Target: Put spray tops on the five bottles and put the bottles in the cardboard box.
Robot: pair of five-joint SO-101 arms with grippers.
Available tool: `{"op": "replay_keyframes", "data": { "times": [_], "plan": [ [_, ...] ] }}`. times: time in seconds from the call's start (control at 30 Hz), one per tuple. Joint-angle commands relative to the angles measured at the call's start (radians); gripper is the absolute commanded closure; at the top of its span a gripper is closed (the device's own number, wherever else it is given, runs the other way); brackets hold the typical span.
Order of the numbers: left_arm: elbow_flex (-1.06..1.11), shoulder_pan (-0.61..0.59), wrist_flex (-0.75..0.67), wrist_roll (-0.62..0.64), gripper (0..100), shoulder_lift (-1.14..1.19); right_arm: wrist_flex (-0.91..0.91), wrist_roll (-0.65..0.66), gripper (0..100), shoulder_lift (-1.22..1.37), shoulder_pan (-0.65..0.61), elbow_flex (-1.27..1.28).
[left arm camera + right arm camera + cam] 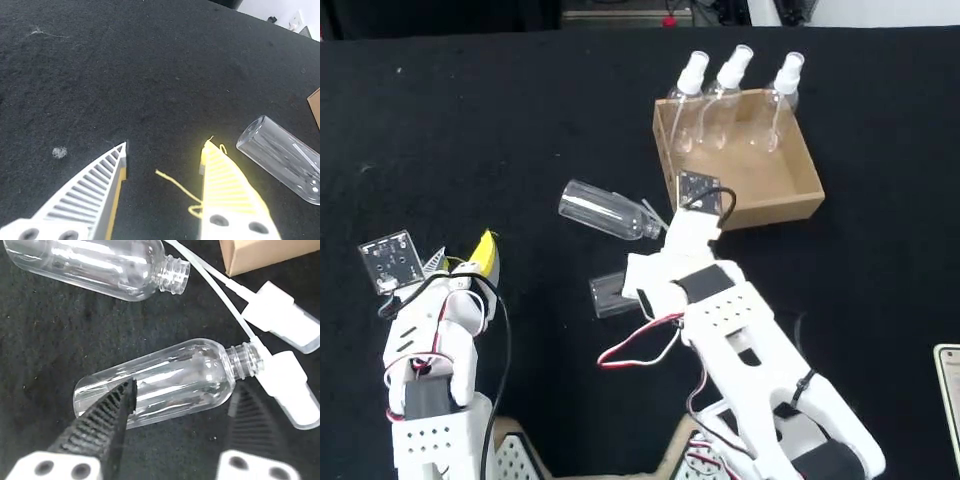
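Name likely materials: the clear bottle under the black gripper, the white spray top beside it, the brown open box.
Clear bottle: probably glossy plastic, see-through, glinting.
White spray top: likely matt opaque plastic.
Brown open box: cardboard, dull, thin-walled.

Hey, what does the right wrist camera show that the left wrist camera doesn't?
Right wrist view: two loose spray tops and a near bottle, uncapped, lying beneath the open right gripper. Left wrist view: the open left gripper over the black table. Both: a cardboard box edge and, apparently, the same far bottle on its side.
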Motion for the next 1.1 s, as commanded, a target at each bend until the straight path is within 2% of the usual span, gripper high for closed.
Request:
{"op": "replay_keyframes", "data": {
  "times": [0.0, 0.07, 0.27, 0.37, 0.5, 0.67, 0.9, 1.07],
  "plan": [
    [0.021, -0.001, -0.017, -0.008, 77, -0.014, -0.011, 0.006, 84.4, -0.001, -0.008, 0.016],
    [0.021, -0.001, -0.017, -0.008, 77, -0.014, -0.003, 0.081, 83.5, -0.004, -0.020, 0.018],
    [0.021, -0.001, -0.017, -0.008, 77, -0.014, 0.015, 0.462, 82.5, -0.004, -0.127, 0.047],
    [0.021, -0.001, -0.017, -0.008, 77, -0.014, 0.015, 0.502, 82.5, -0.004, -0.149, 0.041],
    [0.021, -0.001, -0.017, -0.008, 77, -0.014, 0.015, 0.393, 82.4, -0.005, -0.141, -0.005],
    [0.021, -0.001, -0.017, -0.008, 77, -0.014, 0.014, 0.100, 81.9, 0.004, -0.121, -0.081],
    [0.021, -0.001, -0.017, -0.008, 77, -0.014, 0.005, -0.121, 62.1, 0.004, -0.126, -0.099],
    [0.021, -0.001, -0.017, -0.008, 77, -0.014, -0.117, -0.272, 60.3, 0.004, -0.127, -0.076]
  ]
}}
